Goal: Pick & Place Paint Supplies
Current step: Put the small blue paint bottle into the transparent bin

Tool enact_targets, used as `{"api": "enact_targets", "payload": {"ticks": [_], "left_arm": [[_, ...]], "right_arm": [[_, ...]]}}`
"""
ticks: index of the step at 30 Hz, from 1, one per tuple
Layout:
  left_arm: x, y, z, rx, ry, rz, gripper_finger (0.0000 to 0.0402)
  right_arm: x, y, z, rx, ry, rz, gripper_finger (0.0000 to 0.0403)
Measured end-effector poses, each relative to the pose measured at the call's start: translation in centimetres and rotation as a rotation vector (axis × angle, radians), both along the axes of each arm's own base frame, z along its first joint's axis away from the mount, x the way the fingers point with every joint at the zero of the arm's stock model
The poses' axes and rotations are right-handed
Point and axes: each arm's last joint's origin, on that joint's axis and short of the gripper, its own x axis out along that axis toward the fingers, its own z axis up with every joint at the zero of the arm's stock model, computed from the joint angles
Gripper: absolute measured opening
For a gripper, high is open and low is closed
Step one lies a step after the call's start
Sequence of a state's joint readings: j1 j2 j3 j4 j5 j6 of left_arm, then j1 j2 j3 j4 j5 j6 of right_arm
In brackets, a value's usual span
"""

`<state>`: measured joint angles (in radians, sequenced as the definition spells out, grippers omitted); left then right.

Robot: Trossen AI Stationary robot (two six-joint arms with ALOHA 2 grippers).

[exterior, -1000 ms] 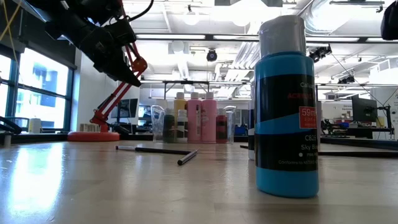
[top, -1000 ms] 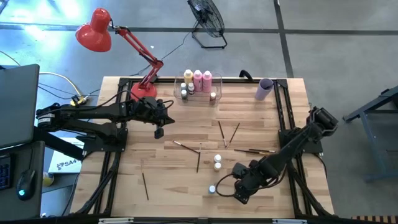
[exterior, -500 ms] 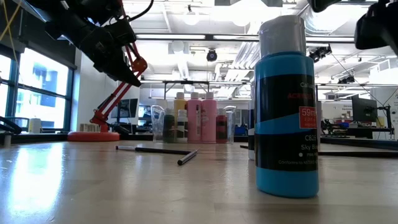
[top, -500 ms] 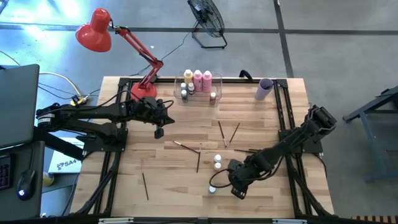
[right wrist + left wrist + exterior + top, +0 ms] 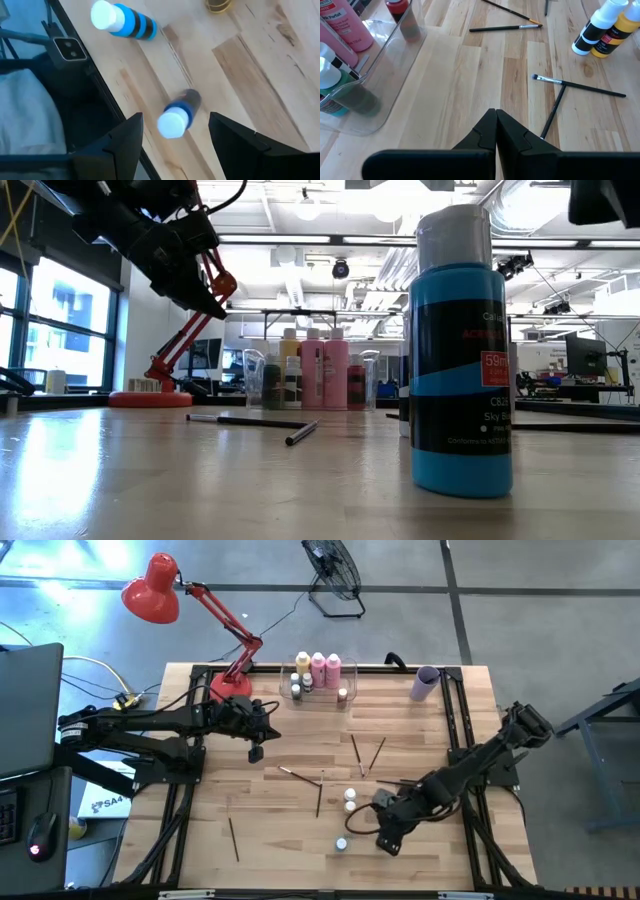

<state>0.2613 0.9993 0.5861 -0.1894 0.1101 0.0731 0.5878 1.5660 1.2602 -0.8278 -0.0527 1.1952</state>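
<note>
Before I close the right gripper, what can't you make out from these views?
- High view: the right gripper covers whatever lies under it. The dark blue bottle between its open fingers shows only in the right wrist view, which does not show their height above it.
- Low view: the sky blue bottle blocks the table behind it.
- Bin: cut off by the left wrist view's edge; from above, its small bottles' labels are too small to read.

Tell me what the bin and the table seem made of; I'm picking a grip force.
Bin: looks like clear, glossy plastic, since the bottles and the wood show through its walls. Table: looks like pale wood planks with a smooth satin finish; grain and seams show.
</note>
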Motion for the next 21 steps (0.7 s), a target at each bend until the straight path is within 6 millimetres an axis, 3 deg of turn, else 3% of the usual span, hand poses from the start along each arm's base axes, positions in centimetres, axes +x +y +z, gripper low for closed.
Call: {"api": "enact_targets", "payload": {"ticks": [21], "left_arm": [[0.0, 0.0, 0.0, 0.0, -0.001, 0.0, 0.0]], "right_arm": [[-1.3, 2.1, -0.2, -0.068, -0.049, -0.076, 0.0217]]}}
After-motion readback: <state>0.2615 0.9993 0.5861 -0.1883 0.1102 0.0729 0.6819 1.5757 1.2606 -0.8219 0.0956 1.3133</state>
